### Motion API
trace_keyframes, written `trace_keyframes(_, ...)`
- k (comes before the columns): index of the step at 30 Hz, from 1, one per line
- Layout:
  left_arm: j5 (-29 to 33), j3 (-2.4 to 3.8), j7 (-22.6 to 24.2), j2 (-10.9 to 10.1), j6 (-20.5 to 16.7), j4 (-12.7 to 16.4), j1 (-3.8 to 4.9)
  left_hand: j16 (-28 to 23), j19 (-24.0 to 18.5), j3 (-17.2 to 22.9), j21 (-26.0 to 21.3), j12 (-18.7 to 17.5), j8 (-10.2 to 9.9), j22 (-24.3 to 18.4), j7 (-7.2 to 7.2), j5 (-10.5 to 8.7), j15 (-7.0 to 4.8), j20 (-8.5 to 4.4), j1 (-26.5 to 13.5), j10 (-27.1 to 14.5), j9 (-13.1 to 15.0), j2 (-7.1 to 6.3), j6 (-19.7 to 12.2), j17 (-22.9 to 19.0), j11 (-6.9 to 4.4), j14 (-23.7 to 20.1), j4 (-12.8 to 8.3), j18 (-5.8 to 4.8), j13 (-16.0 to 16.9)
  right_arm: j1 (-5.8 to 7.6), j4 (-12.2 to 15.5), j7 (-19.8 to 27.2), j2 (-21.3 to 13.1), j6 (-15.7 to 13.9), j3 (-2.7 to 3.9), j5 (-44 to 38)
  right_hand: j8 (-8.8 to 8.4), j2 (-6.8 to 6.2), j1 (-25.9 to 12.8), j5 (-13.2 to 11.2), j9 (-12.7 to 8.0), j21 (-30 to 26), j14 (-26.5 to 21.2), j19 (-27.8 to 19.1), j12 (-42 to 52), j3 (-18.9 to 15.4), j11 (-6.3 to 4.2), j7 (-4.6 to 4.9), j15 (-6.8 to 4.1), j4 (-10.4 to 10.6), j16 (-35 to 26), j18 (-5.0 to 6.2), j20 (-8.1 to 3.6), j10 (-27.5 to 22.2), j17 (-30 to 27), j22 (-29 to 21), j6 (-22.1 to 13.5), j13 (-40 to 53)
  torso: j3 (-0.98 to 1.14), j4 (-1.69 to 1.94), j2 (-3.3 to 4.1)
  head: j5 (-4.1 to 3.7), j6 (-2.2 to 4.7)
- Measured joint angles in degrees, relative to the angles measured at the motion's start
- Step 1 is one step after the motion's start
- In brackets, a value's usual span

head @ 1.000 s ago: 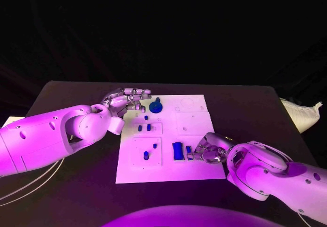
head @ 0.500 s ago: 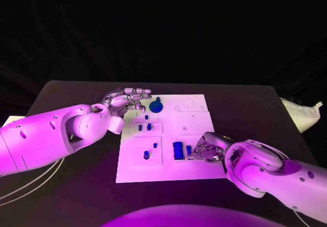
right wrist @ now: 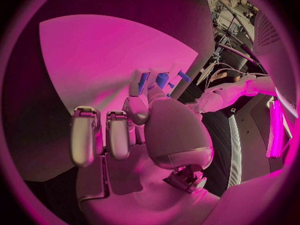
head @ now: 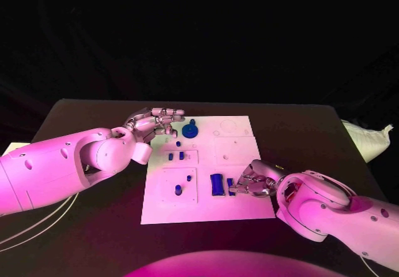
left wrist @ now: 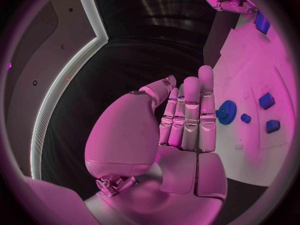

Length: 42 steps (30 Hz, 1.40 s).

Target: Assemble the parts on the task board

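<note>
The white task board [head: 237, 205] lies in the middle of the table. A blue gear [head: 190, 129] sits near its far left corner, with small blue parts [head: 176, 155] below it and two more [head: 178, 188] further toward me. A long blue block [head: 217, 184] stands near the board's middle. Right beside it is a small blue part [head: 230, 184], pinched by the fingertips of my right hand [head: 254, 181]; the right wrist view shows this small blue part [right wrist: 144, 82] between finger and thumb. My left hand [head: 158, 122] hovers at the far left corner, fingers straight and holding nothing; the left wrist view shows the left hand [left wrist: 187, 120] beside the gear [left wrist: 226, 112].
A white bag [head: 366, 138] lies at the table's right edge. A pale object [head: 12, 148] sits at the left edge, and cables [head: 33, 226] hang under my left arm. Bare board [head: 233, 138] lies at the far right of the plate.
My right hand has shifted slightly at the small blue part beside the long block. The left hand has stayed where it was.
</note>
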Motion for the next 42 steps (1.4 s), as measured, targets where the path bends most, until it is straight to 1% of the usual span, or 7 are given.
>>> trace_keyframes(9,0.07,-0.01,0.21,0.3,-0.04,-0.94,-0.07,0.0,-0.19,-0.63,-0.29,0.39,0.0,-0.21,0.2,0.0,0.16,0.19,-0.38,-0.2,0.0,0.38,-0.21,-0.18,-0.2,-0.39,0.3,0.0,0.0,3.88,-4.53,10.46,-1.94,-6.1,0.29,14.69,-3.42,-0.14,3.14,4.41,-1.06,-4.52,-0.19,-3.11,-16.39,-1.76,1.87,2.09,1.06,-0.98,-4.94,0.0,1.16,-6.77,-2.88,-7.01,-5.06,-9.62,-0.06,-0.13,-0.36,-0.42,0.52)
trace_keyframes(13,0.5,-0.02,0.86,0.86,-0.41,-1.82,-0.32,-1.6,-2.91,-1.51,-2.26,1.11,0.41,-1.2,-0.12,0.0,0.17,0.2,-0.72,-0.21,0.0,0.72,-0.26,-1.44,-0.21,-3.47,0.55,0.0,0.0,5.2,-8.9,20.3,-1.3,-8.69,0.29,26.64,-4.45,0.72,6.92,4.41,-2.44,-18.29,-3.37,-12.44,-30.36,-1.23,3.44,3.81,2.69,-2.56,-19.32,3.78,2.4,-14.03,-20.87,-26.94,-8.79,-19.22,-0.08,-0.19,-0.83,-0.43,0.83)
trace_keyframes(16,1.1,-0.03,1.6,1.4,-0.97,-2.65,-0.56,-9.46,-8.53,-1.59,-6.59,1.11,0.43,-3.76,-0.32,0.0,0.64,0.79,-1.17,-0.39,0.0,1.17,-0.07,-5.54,-0.02,-8.52,0.63,0.0,-0.17,5.94,-12.41,27.23,-0.13,-9.61,0.29,35.1,-4.45,0.99,9.02,3.07,-3.82,-32.89,-9.64,-19.72,-38.13,-1.31,5.04,5.65,4.49,-3.11,-38.21,5.82,3.91,-17.51,-38.66,-42.62,-11.13,-27.26,-0.11,-0.2,-1.38,-0.47,1.14)
trace_keyframes(24,3.56,-0.09,4.59,3.91,-3.37,-6.26,-1.26,-32.49,-22.48,-1.88,-20.48,-3.38,-0.03,-15.53,-0.73,0.0,5.41,5.46,-2.21,-1.44,-0.02,0.96,-1.16,-16.68,1.68,-14.68,2.21,-0.01,-0.36,7.07,-23.66,42.31,5.12,-9.34,0.28,53.69,-4.67,1.84,13.49,-0.11,-7.93,-53.42,-21.14,-27.67,-50.21,0.43,8.7,7.66,9.03,-4.86,-62.77,5.81,8.38,-21.57,-52.19,-56.15,-13.35,-43.78,-0.26,-0.46,-3.3,-0.18,3.12)
trace_keyframes(30,5.57,-0.1,7.08,6.67,-5.59,-10.43,-1.59,-42.36,-27.93,-3.89,-21.2,-7.12,-1.74,-24.0,-1.43,0.0,7.32,9.05,-2.2,-2.12,-0.08,0.96,-1.84,-21.67,3.04,-14.18,2.74,0.06,-0.36,7.53,-31.39,49.23,9.09,-7.45,0.31,61.74,-4.67,2.41,14.04,-1.16,-13.12,-66.41,-22.08,-26.58,-52.86,1.53,9.96,8.04,11.52,-7.54,-75.16,5.81,11.37,-20.63,-62.36,-65.24,-14.2,-56.44,-0.26,-0.91,-4.66,0.29,5.26)
trace_keyframes(38,7.44,-0.09,9.34,10.34,-7.94,-15.38,-2.32,-46.63,-28.94,-5.31,-21.27,-8.71,-2.08,-28.42,-1.93,0.0,7.95,9.31,-2.13,-2.88,-0.19,1.91,-2.69,-23.83,3.81,-13.78,2.67,0.95,-0.47,7.69,-37.74,53.74,12.59,-4.88,0.31,66.3,-4.72,3.72,12.22,-1.16,-17.03,-70.95,-15.93,-20.34,-52.89,2.41,9.52,7.91,10.3,-10.45,-78.99,5.8,10.39,-18.91,-67.79,-69.12,-13.12,-64.36,0.03,-1.24,-5.91,0.43,7.74)
trace_keyframes(42,7.41,-0.09,9.24,10.07,-8.09,-15.02,-2.32,-48.08,-34.8,-8.52,-22.9,-10.34,-3.81,-31.68,-3.21,-2.17,6.66,7.2,-12.67,-11.08,-1.77,3.59,-10.26,-26.06,2.41,-21.06,2.61,0.29,-1.97,7.8,-37.27,53.67,12.35,-5.17,0.03,66.41,-6.36,1.87,0.59,-1.97,-18.19,-72.52,-25.13,-28.92,-54.67,1.9,8.45,6.46,8.12,-11.58,-81.33,5.27,8.79,-27.52,-68.89,-71.02,-20.52,-66.67,0.05,-1.19,-5.92,0.43,7.78)
